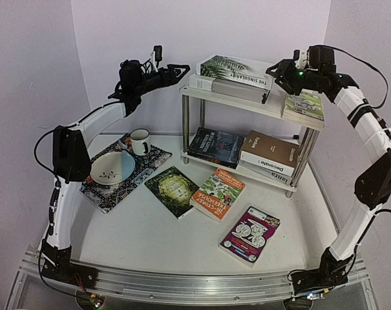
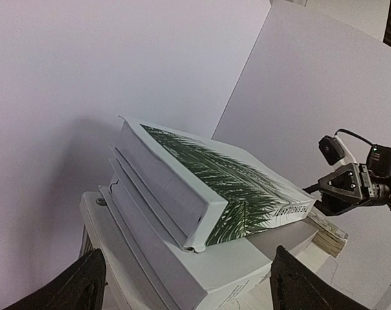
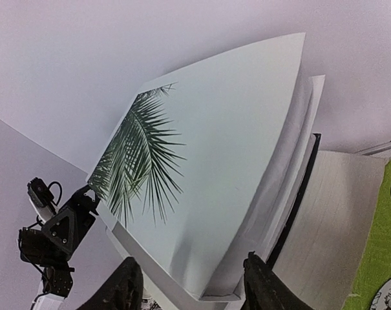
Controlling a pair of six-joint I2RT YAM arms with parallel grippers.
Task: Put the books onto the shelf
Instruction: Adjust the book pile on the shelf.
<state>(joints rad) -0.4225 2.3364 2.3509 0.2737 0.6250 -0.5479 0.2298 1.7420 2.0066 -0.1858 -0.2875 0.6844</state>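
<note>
**Palm book being settled on the shelf's top tier**

The step in hand looks like seating the palm book [image 1: 237,70] on the top board of the shelf [image 1: 247,102]. It lies on a grey book [image 1: 231,89], slightly askew to it, with a lime book [image 1: 305,106] at the shelf's right end.

The right gripper [image 1: 277,72] is at the palm book's right end. Its jaws stand partly apart with the book's corner between them. Whether they press on the cover cannot be told. The left gripper [image 1: 177,70] hovers just off the shelf's left end, jaws wide and holding nothing.

The next move probably calls for squaring the palm book over the grey one without pushing it off the back of the shelf. The right jaws would then need to spread and draw clear before either arm goes lower.

The top view alone shows what is left to do. A dark green book [image 1: 172,189], an orange book [image 1: 218,192] and a magenta book [image 1: 250,234] lie on the table in front of the shelf. It also shows more books already on the lower tier.

The left wrist view alone shows the page edges of the stack and the palm book overhanging them at an angle. The right wrist view alone shows the book's corner sitting between the right fingers.
</note>
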